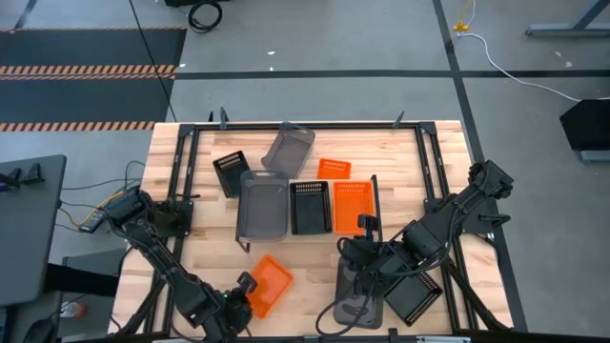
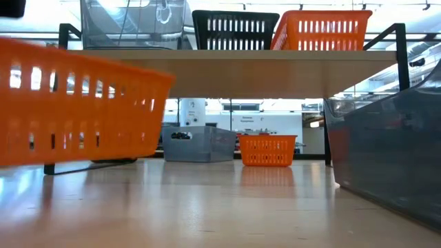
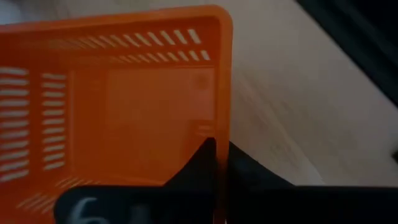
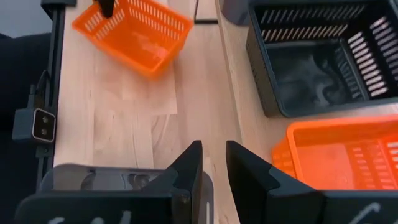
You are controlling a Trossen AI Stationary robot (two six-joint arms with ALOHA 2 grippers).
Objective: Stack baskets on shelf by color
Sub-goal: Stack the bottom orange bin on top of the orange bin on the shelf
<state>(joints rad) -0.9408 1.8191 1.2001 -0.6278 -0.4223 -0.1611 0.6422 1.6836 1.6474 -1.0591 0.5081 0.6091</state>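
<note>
Near the tabletop's front edge, left of centre, an orange basket (image 1: 269, 284) is pinched by one wall in the closed left gripper (image 1: 246, 286). Held so thinly, it could swing or slip during carriage to the shelf (image 2: 227, 72). The right gripper (image 1: 360, 270) is above a grey basket (image 1: 357, 291).

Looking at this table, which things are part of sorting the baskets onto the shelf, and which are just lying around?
Belongs: shelf; its three baskets; orange basket, gripped by the left hand; grey basket, below the right hand; black basket beside it; three loose baskets around the shelf.
Lying about: floor cables; striped floor mat.
</note>
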